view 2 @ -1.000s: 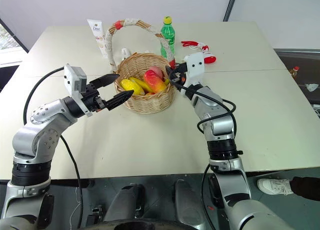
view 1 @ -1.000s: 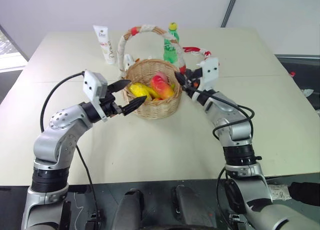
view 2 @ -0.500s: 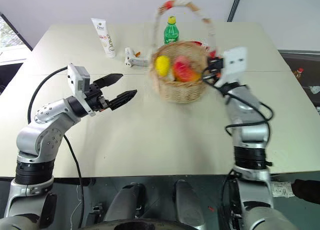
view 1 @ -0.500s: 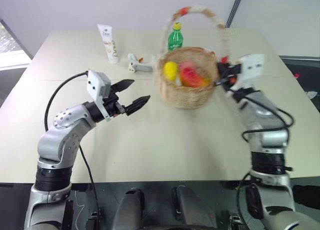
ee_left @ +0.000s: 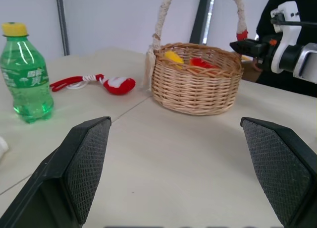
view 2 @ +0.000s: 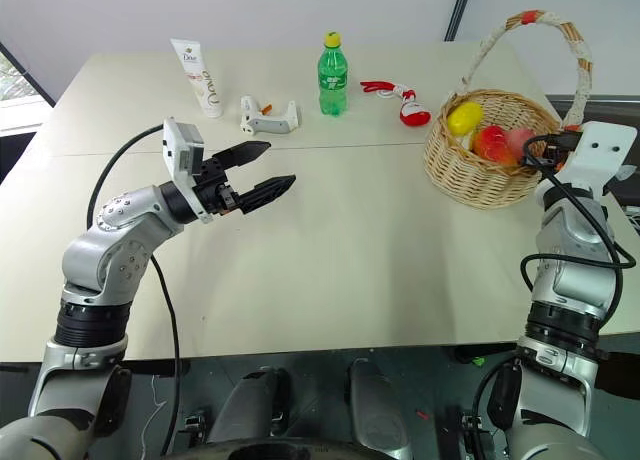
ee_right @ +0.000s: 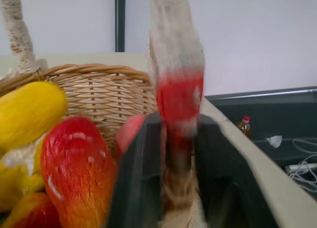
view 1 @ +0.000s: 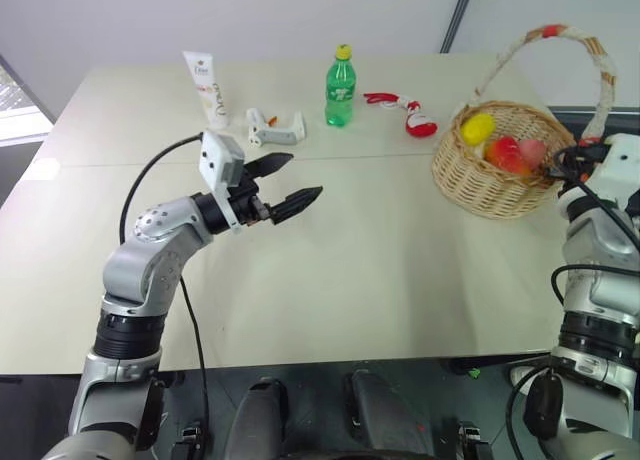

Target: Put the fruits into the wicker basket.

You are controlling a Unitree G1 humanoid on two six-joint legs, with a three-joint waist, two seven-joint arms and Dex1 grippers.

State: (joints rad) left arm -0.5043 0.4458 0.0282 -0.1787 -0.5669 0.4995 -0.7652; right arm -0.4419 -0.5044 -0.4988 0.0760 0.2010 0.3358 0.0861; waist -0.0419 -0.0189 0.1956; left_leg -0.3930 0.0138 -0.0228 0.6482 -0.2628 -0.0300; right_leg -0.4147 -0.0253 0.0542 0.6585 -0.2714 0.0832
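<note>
A: Where's the basket (view 1: 497, 170)?
B: Right side of the head view, on the tabletop (view 1: 380, 260) near its right edge. Handle (view 1: 552, 35) arches up toward the upper right corner.

A: Fruits?
B: All inside. Lemon (view 1: 477, 129) at the upper left of the bowl, red-orange mango (view 1: 507, 155) mid, pink peach (view 1: 533, 150) just right of it. More yellow fruit under the lemon in the right wrist view, can't tell which.

A: Right gripper (ee_right: 171, 153)?
B: At the basket's right rim, where the handle's red patch meets the weave. Fingers (ee_right: 136, 178) sit either side of the handle base w/ a slight gap. Pinching or just let go, can't tell.

A: Left gripper (view 1: 283, 180)?
B: Spread wide, nothing in it, above the tabletop at centre-left, pointing right toward the basket, well apart from it.

A: Other stuff?
B: Along the top of the frame: lotion tube (view 1: 206, 87) upper left, small white gadget (view 1: 275, 129) beside it, green bottle (view 1: 340, 87) top centre, red-and-white toy (view 1: 410, 115) between bottle & basket. None touching the basket.
</note>
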